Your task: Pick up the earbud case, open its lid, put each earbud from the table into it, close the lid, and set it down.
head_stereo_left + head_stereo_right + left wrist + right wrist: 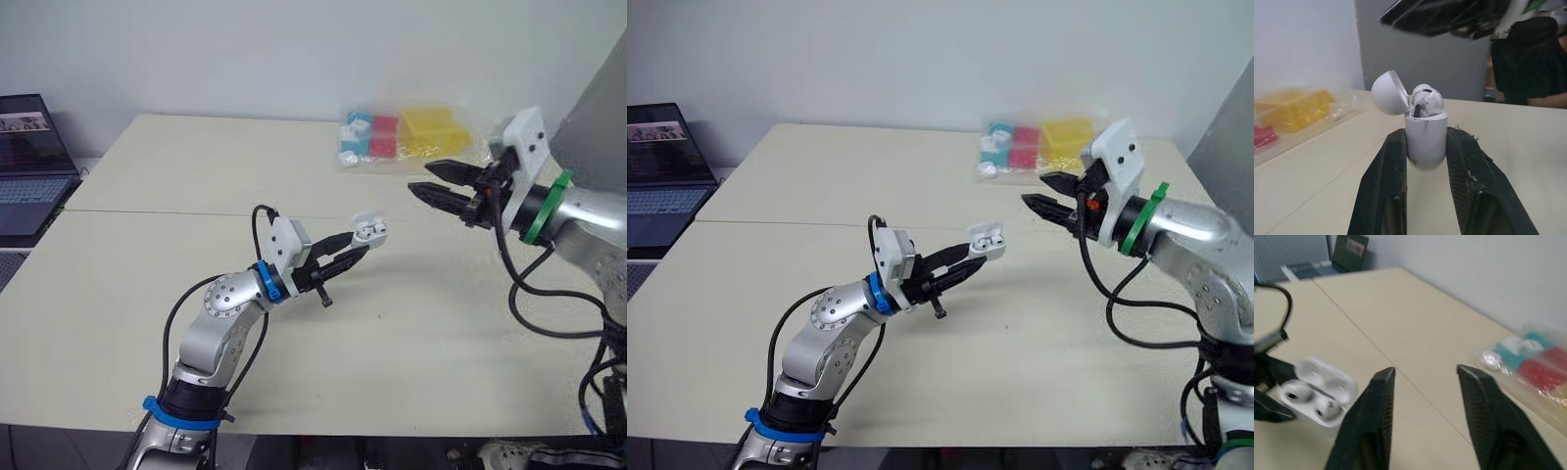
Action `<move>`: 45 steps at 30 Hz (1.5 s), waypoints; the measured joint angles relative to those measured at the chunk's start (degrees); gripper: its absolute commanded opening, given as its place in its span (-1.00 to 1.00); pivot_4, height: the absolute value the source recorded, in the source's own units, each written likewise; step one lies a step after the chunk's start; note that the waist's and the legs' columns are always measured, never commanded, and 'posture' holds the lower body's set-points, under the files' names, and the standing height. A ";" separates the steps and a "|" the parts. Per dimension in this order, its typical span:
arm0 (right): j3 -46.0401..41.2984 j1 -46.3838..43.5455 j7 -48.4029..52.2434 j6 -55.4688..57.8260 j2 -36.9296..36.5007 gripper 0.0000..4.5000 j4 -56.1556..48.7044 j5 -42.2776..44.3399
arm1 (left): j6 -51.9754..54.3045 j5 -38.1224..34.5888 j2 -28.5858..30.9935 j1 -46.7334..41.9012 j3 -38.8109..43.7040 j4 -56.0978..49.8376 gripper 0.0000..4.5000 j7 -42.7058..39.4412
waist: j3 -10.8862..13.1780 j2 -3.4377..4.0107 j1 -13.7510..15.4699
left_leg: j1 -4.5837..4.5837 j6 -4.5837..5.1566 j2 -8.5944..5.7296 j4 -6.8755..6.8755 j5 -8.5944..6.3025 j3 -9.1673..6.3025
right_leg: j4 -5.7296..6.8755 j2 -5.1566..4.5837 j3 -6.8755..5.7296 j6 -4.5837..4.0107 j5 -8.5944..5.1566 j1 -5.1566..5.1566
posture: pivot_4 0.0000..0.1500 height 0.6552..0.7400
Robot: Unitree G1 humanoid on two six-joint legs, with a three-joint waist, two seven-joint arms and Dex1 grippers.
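Observation:
My left gripper (361,245) is shut on the white earbud case (369,230), holding it above the middle of the table (176,166). The case (1425,137) has its lid (1388,93) hinged open, and two earbuds (1426,100) sit inside it. In the right wrist view the case (1320,394) shows both earbuds seated in their wells. My right gripper (423,179) hovers open to the right of the case, a short gap away, with nothing between its fingers (1374,426).
A clear bag of yellow, red and blue-white items (407,137) lies at the table's far right. A laptop (29,162) stands off the table's left edge. A seam (147,210) runs across the tabletop.

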 measured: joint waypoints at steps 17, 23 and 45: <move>6.51 -7.69 22.32 -0.42 2.04 -1.00 9.09 -3.43 | 0.19 -0.28 0.04 -0.28 -0.17 -0.13 -0.65 -1.31 | 0.02 0.03 0.30 | -0.07 0.00 0.00 0.03 0.00 -0.01 | -0.07 -0.05 -0.04 0.01 0.00 0.01 | 1.00 1.00; 5.42 -6.89 24.45 1.95 1.59 -1.00 7.45 -2.59 | 0.19 -0.60 0.14 -0.20 -0.20 -0.24 -0.66 -1.73 | 0.02 0.03 0.29 | -0.07 0.00 0.01 0.02 0.00 -0.03 | -0.05 -0.04 -0.06 0.01 -0.01 0.00 | 1.00 1.00; 2.97 -5.24 23.53 -0.53 3.52 -1.00 4.44 -3.34 | 0.12 -0.57 0.33 -0.02 -0.78 -0.61 -0.66 -1.39 | 0.02 0.03 0.16 | -0.02 0.00 0.01 0.04 0.00 -0.03 | 0.05 -0.03 -0.04 0.01 0.00 0.00 | 1.00 1.00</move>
